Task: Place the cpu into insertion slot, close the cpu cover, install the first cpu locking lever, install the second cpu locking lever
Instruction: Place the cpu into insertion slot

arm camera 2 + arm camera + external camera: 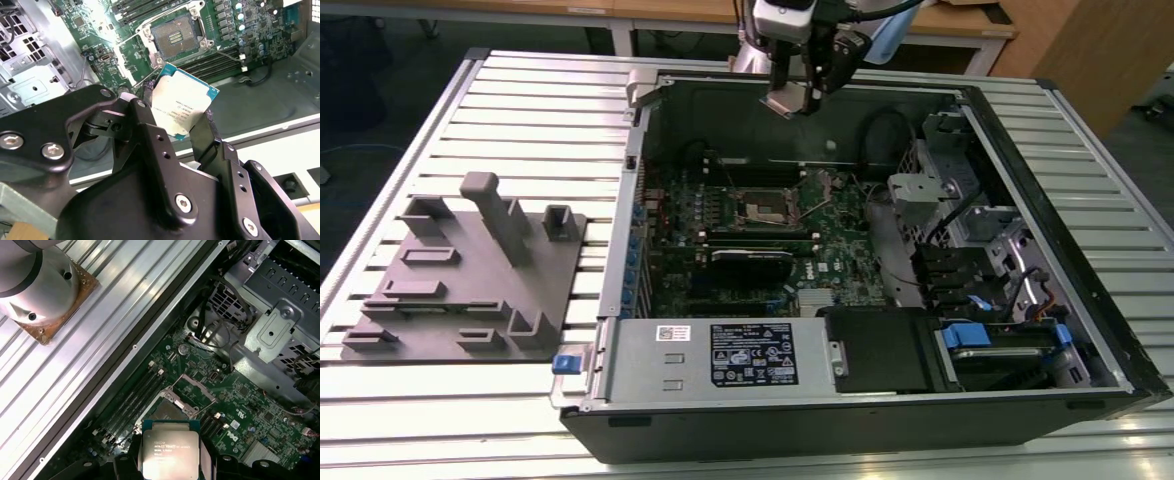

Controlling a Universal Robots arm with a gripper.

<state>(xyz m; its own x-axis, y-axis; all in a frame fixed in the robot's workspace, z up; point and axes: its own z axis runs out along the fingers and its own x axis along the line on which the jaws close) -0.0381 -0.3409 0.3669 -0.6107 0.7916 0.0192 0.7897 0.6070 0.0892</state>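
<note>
We see the gripper (798,92) hanging high over the far end of the open computer case (881,430). Its fingers (147,125) are clamped on the cpu (182,106), pinching it by two opposite edges. In the second wrist view the chip's silver-grey top faces us at a tilt, with one corner tucked behind a black finger. In the first wrist view the edge nearest the fingers runs out of the picture, and the chip hides part of the insertion slot (174,39) beneath it.

The cpu is in the air, well apart from the slot and clear of the green board (250,405). In the second wrist view the slot's dark centre lies bare, with a silvery rim around it and the long memory slots (215,59) just beside.

A silvery frame next to the socket looks like the cpu cover (194,389), swung up and open. Glare and wires blur its outline, so we cannot tell how far it stands.

In the exterior view the case sits on the slatted worktop (520,110), with a grey fixture (460,275) to the exterior view's left. The arm above the gripper is cut off at the picture's edge.
</note>
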